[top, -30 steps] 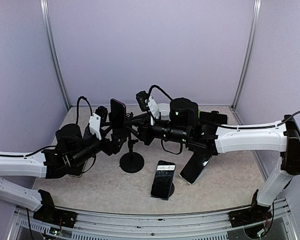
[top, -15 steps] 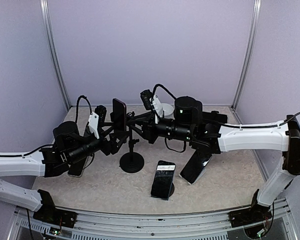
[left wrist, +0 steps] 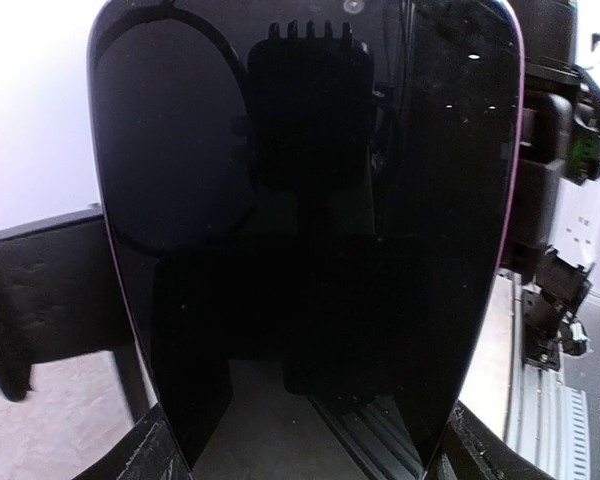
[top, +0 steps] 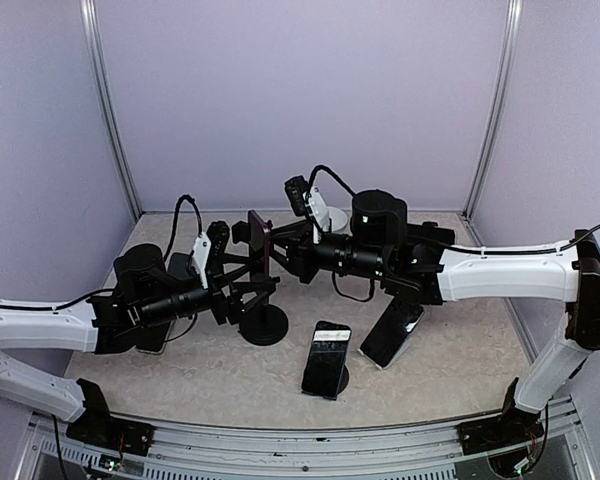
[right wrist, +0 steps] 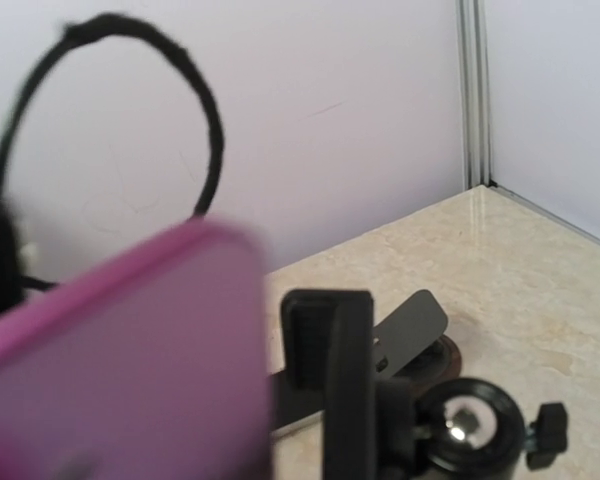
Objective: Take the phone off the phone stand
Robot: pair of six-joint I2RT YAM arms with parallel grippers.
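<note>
While the phone (top: 260,242) is standing upright on its short edge above the stand (top: 263,324), the left gripper (top: 245,285) is pinching it low down. In the left wrist view its dark screen (left wrist: 310,250) is filling nearly the whole frame, and the fingers (left wrist: 158,452) are pressing in at both lower corners. In the right wrist view the phone's magenta back (right wrist: 110,350) is showing blurred at the lower left. A black clamp (right wrist: 330,380) is standing just beside its edge, though I cannot tell whether they are touching. The right gripper (top: 292,248) is hovering at the phone's far side, and I cannot tell whether it is spread or pressed together. Two more phones, one (top: 327,358) beside the other (top: 392,333), are leaning on the table (top: 450,370), nearer the arm bases.
</note>
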